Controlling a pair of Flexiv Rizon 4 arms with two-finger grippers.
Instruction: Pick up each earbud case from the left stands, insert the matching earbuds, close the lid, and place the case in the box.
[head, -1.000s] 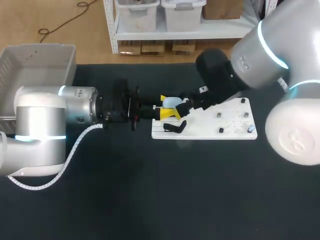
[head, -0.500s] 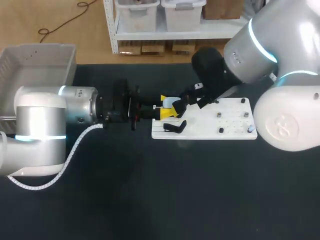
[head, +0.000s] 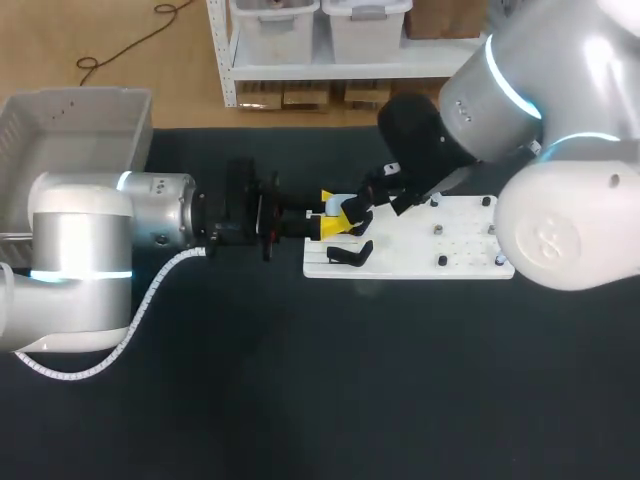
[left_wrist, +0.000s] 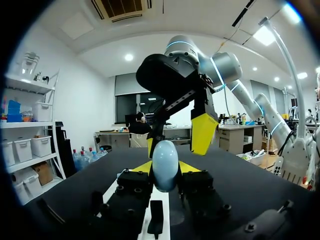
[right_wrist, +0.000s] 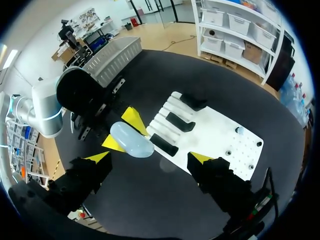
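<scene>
Pale-blue earbud case (left_wrist: 165, 156) sat pinched in left gripper (left_wrist: 165, 169), mid-frame; right gripper (right_wrist: 150, 156) hung spread just beside it; lid-closing judged next, needing an aligned squeeze.

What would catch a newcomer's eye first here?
The pale blue earbud case, shut between the left gripper's yellow tips over the left end of the white board. Just above it hangs the right gripper, fingers wide open. Black stands lie on the board beneath, and the grey box sits at the table's far left corner.
</scene>
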